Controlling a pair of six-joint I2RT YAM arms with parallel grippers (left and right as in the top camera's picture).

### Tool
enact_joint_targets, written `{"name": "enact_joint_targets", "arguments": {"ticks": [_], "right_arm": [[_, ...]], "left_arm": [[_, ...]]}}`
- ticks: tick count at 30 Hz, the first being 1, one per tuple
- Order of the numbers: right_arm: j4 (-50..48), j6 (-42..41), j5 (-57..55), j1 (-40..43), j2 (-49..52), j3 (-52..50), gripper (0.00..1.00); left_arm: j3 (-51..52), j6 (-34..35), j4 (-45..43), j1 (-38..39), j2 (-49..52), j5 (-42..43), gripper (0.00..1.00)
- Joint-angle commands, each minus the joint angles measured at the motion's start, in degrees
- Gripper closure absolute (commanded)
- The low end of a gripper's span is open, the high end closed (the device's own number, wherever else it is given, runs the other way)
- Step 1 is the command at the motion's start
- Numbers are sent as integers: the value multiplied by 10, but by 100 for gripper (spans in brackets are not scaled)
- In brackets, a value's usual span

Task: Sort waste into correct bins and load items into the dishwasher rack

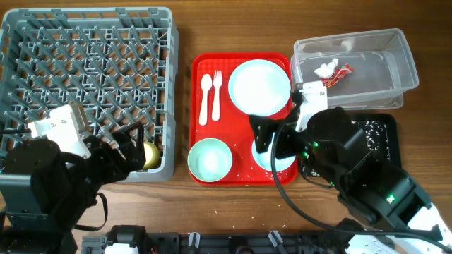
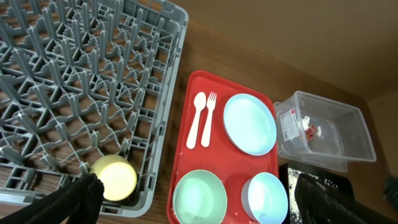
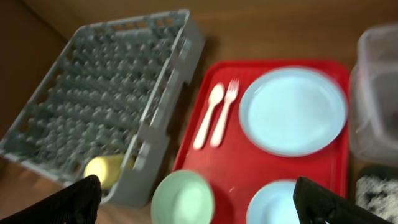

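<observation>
The waste looks sorted: the red wrapper [image 1: 341,73] and tissue [image 1: 325,69] lie in the clear tub [image 1: 406,63], and white crumbs dot the black tray [image 1: 378,130]. The yellow cup [image 1: 150,154] lies in the near right corner of the rack [image 1: 42,42].

The right gripper is on its way to over the black tray, only passing the blue bowl [image 2: 266,198], which sits at the near right corner of the red tray [image 1: 240,141]. The gripper [image 1: 274,141] is still moving, fingers spread and holding nothing.

To load the blue bowl well, come down on one side of it so a finger goes inside the rim and the other outside, and pinch the wall rather than trying to span the bowl. Keep clear of the plate [image 1: 260,86] just behind and the green bowl [image 1: 210,159] beside it.

Lift straight up before crossing — the tray has a raised lip. Set the bowl between pegs, tilted, away from the cup.

The left gripper [image 1: 127,144] is also spread and empty, high over the cup's corner of the rack. It should give way, or the arms may crowd each other there.

The spoon [image 1: 205,95] and fork [image 1: 217,92] lie side by side at the tray's far left — thin and flat, likely harder to grasp.
</observation>
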State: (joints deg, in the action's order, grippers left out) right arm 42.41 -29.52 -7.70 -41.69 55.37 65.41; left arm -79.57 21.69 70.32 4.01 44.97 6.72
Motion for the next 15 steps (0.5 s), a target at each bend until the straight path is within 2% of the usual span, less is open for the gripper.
{"name": "enact_joint_targets", "arguments": {"ticks": [1,4,6,8,11,15], "right_arm": [[-28,153,-51,32,-54,3,0],[-58,177,-34,186,-176,-81,0],[-128,238,90,337,-277,-201,0],[-167,304,174,418,-356,-287,0],[-181,310,165,472,-452,-398,0],[-240,308,164,478,-552,-535,0]], "left_arm": [[-7,-9,0,0,-3,-6,0],[-7,-9,0,0,-3,-6,0],[-7,-9,0,0,-3,-6,0],[-7,-9,0,0,-3,-6,0],[-7,-9,0,0,-3,-6,0],[-7,-9,0,0,-3,-6,0]]}}
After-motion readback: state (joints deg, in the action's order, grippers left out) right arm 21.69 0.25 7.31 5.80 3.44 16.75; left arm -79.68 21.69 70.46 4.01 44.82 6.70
